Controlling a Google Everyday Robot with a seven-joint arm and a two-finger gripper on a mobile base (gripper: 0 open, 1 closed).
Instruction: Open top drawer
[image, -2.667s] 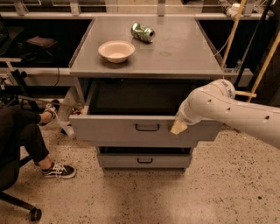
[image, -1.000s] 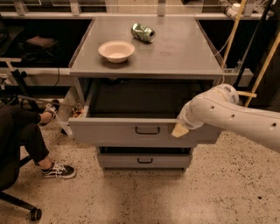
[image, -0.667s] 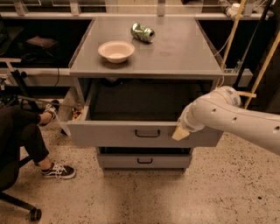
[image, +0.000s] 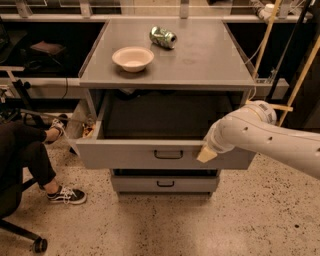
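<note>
The top drawer (image: 125, 155) is a wide grey drawer with a small black bar handle (image: 168, 154) at the centre of its flat front. It stands pulled well out from the grey cabinet, and its dark inside looks empty. My gripper (image: 206, 154) is at the end of the white arm that comes in from the right. It sits against the drawer front's upper edge, a little to the right of the handle. Only a cream tip of it shows below the wrist.
A cream bowl (image: 132, 58) and a crushed green can (image: 163, 37) lie on the cabinet top (image: 210, 65). A narrower, slightly open drawer (image: 158, 183) sits below. A seated person's leg and sneaker (image: 66, 195) and a chair wheel (image: 39, 245) are at the left. Yellow poles (image: 300, 80) stand at the right.
The top drawer has slid further out toward the camera. My gripper and arm have moved the same way, staying at the drawer front right of the handle.
</note>
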